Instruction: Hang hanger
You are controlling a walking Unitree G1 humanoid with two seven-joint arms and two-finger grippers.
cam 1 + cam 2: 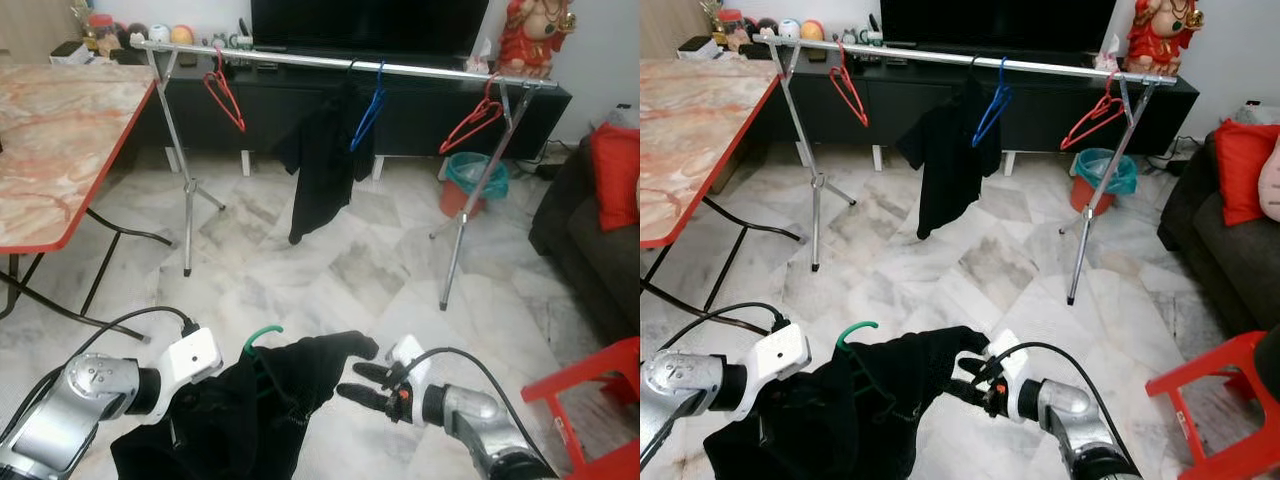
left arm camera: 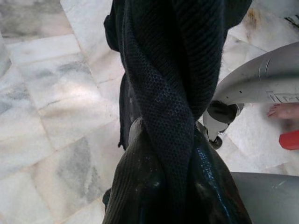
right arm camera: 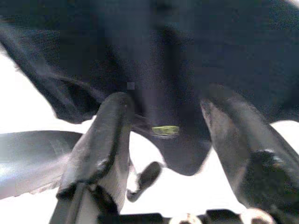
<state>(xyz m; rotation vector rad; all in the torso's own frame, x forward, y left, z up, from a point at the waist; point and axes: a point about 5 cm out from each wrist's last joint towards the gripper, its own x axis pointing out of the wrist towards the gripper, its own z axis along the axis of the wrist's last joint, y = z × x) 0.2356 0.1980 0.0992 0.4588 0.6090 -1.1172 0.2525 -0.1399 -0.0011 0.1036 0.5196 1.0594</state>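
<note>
A black garment on a green hanger, whose hook sticks up, hangs low in front of me. My left gripper is shut on the twisted cloth, and the garment hides its fingers in the eye views. My right gripper is open at the garment's right edge, its two fingers spread with dark cloth just ahead of them. Across the room stands a silver clothes rail. It carries two red hangers a blue hanger, and a black shirt on its own dark hanger.
A marble-top table with a red rim stands at the left. On the right are a red plastic stool and a dark sofa with a red cushion. A green-lined bin sits by the rail's right legs, with a TV console behind.
</note>
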